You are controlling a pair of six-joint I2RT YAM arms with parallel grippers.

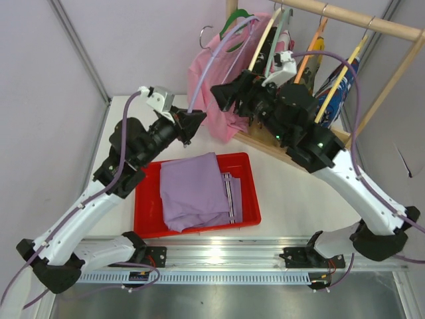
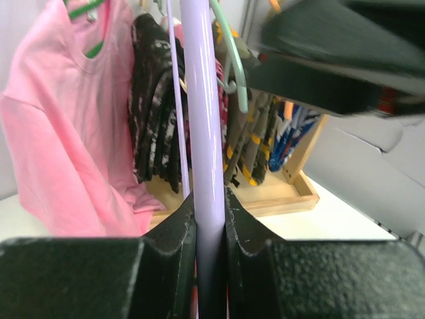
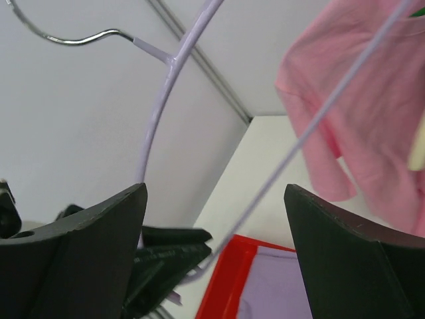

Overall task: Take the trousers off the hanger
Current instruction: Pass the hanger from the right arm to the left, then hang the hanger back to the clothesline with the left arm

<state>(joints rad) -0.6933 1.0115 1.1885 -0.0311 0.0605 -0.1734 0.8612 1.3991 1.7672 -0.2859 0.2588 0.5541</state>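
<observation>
Pale walls are boxing in the white counter I am working over, and a wooden rack is standing at its far right corner. On that rack a pink shirt is hanging. Just beside it the black speckled trousers are hanging too, not yet taken off.

Nearer me, a red tray is holding the lavender trousers, which are lying loosely folded inside it and are the only thing I can make out there. So I am judging the first pair done, and the bare lavender hanger is what I am dealing with now.

My left end effector is clamping the hanger's bar, fingers closed tight on it, holding it in the air between tray and rack. My right end effector is spread wide and gripping nothing, with the hanger's wire passing between its fingers.

Next I am expecting to put this hanger aside and then go for the speckled pair. That calls for reaching past the shirt and the neighbouring hangers without snagging them.
</observation>
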